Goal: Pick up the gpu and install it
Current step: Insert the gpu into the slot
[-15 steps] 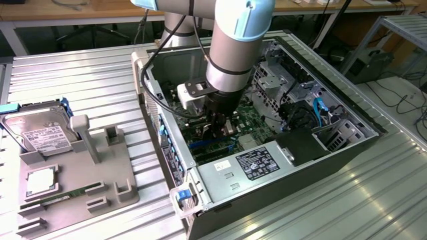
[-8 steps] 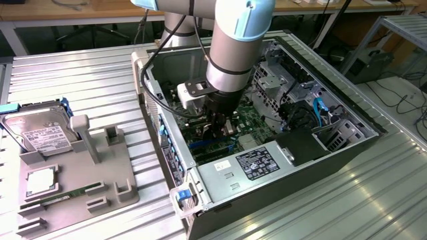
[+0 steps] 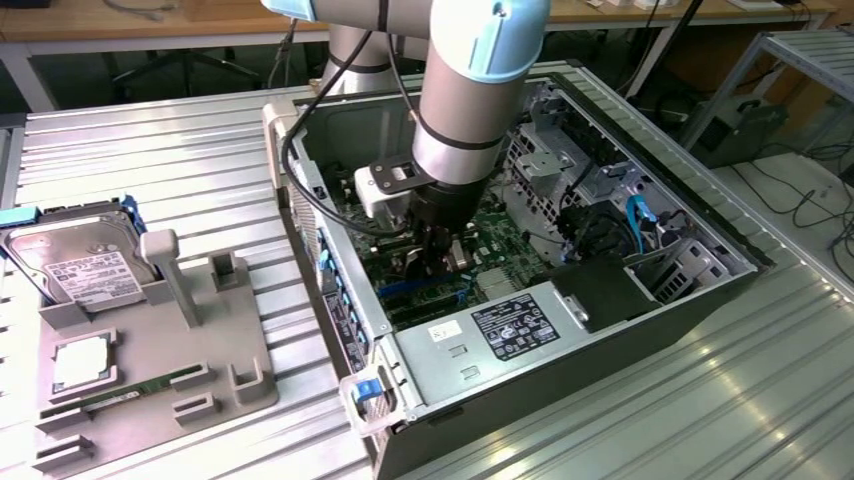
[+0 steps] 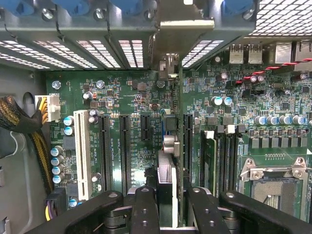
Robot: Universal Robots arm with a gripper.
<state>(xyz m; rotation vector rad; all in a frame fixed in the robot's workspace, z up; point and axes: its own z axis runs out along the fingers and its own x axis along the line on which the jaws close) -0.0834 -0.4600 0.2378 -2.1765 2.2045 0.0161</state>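
Inside the computer case, the end effector grasps the gpu edge-on above the motherboard; no writing is readable.

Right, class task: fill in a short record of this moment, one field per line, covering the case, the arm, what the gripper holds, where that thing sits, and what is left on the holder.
case: open computer case on the metal table, motherboard exposed
arm: reaching down into the case
gripper: gripper closed on the gpu
gpu position: held edge-on over the motherboard, bracket end toward the rear slot openings; whether it is seated cannot be told
holder: grey tray at the exterior view's left, carrying a hard drive and a memory stick
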